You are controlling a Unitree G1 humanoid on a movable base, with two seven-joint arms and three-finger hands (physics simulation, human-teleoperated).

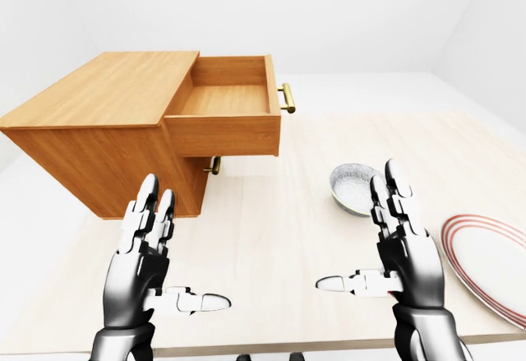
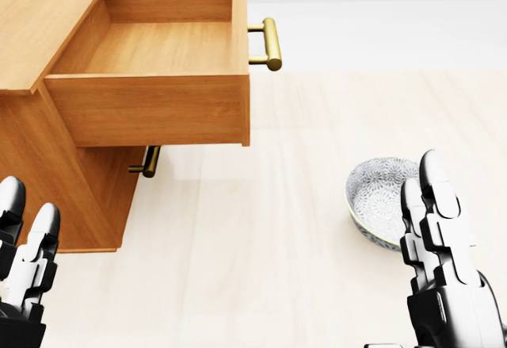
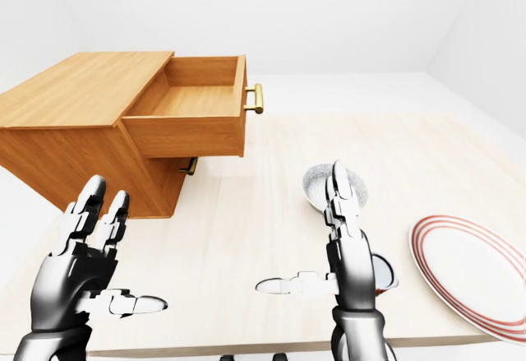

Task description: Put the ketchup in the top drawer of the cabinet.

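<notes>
The wooden cabinet [image 1: 99, 90] stands on the left of the table. Its top drawer [image 1: 226, 98] is pulled out and empty, with a brass handle [image 1: 287, 98]. My left hand [image 1: 168, 254] is open, fingers upright, low at the left below the cabinet. My right hand [image 1: 366, 238] is open, fingers upright, low at the right next to the bowl. Both are empty. In the right-eye view a small red-edged shape [image 3: 386, 277] shows behind my right hand; I cannot tell whether it is the ketchup.
A patterned grey bowl [image 1: 353, 187] sits on the light table [image 1: 279, 229] right of the middle. A white plate with red rings [image 1: 493, 262] lies at the right edge. A second brass handle [image 1: 214, 165] shows under the open drawer.
</notes>
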